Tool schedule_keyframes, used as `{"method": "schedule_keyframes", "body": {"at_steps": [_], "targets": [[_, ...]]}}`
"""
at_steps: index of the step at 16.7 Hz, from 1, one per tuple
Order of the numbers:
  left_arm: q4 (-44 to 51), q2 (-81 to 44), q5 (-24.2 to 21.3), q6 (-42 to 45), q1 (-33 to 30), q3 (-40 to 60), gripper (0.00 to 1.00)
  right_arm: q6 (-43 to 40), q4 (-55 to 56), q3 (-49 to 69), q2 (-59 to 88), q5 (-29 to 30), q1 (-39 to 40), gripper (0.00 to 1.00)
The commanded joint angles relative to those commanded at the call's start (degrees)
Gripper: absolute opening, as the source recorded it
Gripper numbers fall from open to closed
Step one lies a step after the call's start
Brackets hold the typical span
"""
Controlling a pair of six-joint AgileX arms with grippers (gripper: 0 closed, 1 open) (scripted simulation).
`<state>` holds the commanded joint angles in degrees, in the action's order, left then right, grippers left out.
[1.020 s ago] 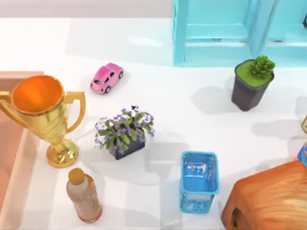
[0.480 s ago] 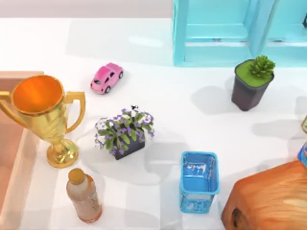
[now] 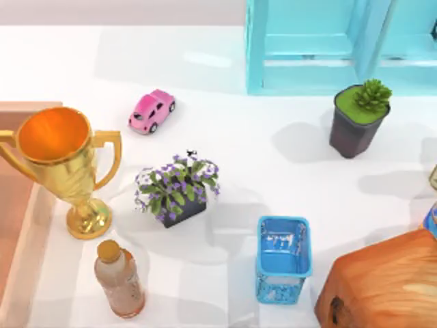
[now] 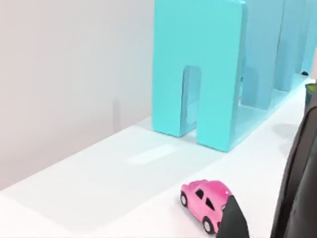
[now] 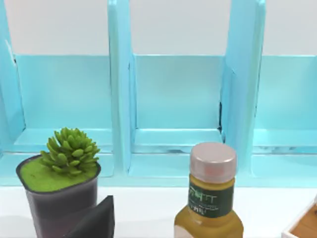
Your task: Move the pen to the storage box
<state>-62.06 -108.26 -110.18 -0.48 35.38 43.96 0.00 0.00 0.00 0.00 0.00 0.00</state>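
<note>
The pen is out of view. The storage box (image 3: 15,236), salmon-orange with a thick pale peach wall, lies at the table's left edge and is cut off by the top view's border. Beside that wall stands a gold trophy (image 3: 63,164). In the left wrist view my left gripper (image 4: 262,203) shows two dark fingers (image 4: 234,220) standing apart, with bare table between them and a pink toy car (image 4: 205,204) just beyond. In the right wrist view one dark finger (image 5: 94,220) of my right gripper rises in front of a succulent pot (image 5: 58,191).
A brown-capped bottle (image 3: 117,279), a purple flower pot (image 3: 176,189), a pink car (image 3: 152,110) and a blue mesh cup (image 3: 283,258) stand mid-table. A wooden chest (image 3: 382,287) fills the front right. The teal shelf (image 3: 334,48) and the succulent (image 3: 358,119) are at the back right.
</note>
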Motion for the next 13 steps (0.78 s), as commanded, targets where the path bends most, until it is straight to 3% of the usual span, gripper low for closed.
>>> {"method": "schedule_keyframes", "body": {"at_steps": [7, 13], "targets": [[0.0, 0.0, 0.0, 0.0, 0.0, 0.0, 0.98, 0.0, 0.0, 0.0, 0.0, 0.0, 0.0, 1.0], [0.0, 0.0, 0.0, 0.0, 0.0, 0.0, 1.0, 0.0, 0.0, 0.0, 0.0, 0.0, 0.0, 1.0]]}}
